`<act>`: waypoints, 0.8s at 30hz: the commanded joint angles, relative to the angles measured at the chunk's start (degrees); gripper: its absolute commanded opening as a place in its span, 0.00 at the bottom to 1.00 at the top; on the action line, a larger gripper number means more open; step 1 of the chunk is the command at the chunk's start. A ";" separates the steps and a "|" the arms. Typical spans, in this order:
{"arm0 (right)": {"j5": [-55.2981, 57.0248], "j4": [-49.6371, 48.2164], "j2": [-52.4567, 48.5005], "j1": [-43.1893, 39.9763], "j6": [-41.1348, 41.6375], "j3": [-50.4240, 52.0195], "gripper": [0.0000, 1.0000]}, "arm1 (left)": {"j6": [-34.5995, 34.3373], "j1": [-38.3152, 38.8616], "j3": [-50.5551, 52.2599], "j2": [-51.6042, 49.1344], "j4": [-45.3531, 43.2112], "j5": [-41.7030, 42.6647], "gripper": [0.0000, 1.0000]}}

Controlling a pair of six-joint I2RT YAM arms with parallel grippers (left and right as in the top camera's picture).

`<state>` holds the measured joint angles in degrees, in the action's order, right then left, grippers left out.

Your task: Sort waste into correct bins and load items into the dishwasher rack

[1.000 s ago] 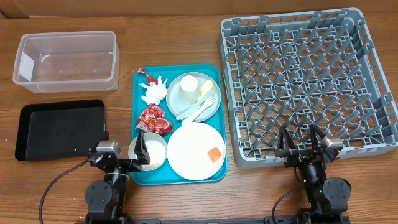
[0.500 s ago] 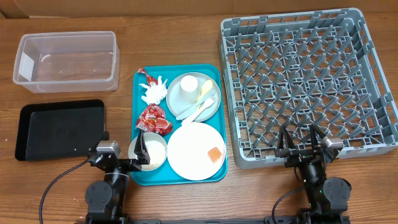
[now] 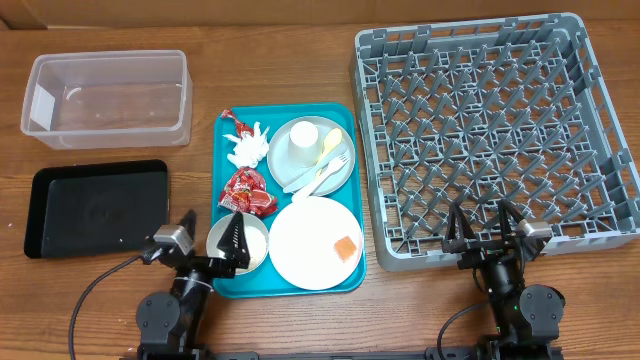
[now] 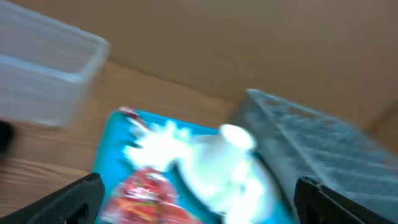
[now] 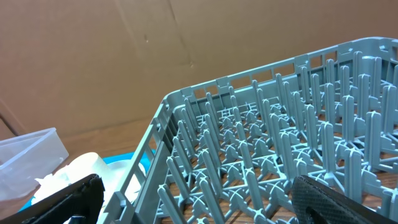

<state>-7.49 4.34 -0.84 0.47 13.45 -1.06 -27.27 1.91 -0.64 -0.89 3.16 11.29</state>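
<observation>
Left arm is tucked low at the near edge of the counter (image 3: 300,40). Its gripper (image 3: 211,232) is angled over the teal tray's (image 3: 262,282) near-left corner and partly covers the white bowl (image 3: 257,246). Its wrist view is pure blur: red wrapper (image 4: 146,190), napkin (image 4: 158,143) and cup (image 4: 230,140) are smears. Jaws spread wide, nothing in them.

On the tray, the grey plate (image 3: 283,175) carries the cup, spoon (image 3: 332,140) and fork (image 3: 340,160), and the orange cube (image 3: 346,248) sits on the white plate (image 3: 305,245).

Right arm is low too, with its gripper (image 3: 482,228) at the rack's (image 3: 490,130) near wall. Its wrist view cuts the rack off. Jaws wide, empty.
</observation>
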 commanded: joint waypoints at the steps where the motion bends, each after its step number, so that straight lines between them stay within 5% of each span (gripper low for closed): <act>1: 0.33 -0.20 0.55 -0.11 0.02 0.59 1.00 | -11.58 0.37 0.33 0.63 -0.50 7.85 1.00; 5: 0.35 -0.20 0.55 -0.11 0.02 0.59 1.00 | -16.68 0.37 0.33 0.63 -1.38 11.43 1.00; 13: 0.35 -0.20 0.55 -0.11 0.02 0.59 1.00 | -7.10 0.37 -5.38 0.59 -1.51 17.05 1.00; 24: 0.35 -0.20 0.55 -0.11 0.02 0.59 1.00 | 5.25 0.37 -38.34 -13.49 30.25 12.00 1.00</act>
<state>-7.46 4.36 -0.84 0.47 13.45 -1.06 -28.03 1.91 -31.33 -8.78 27.86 25.28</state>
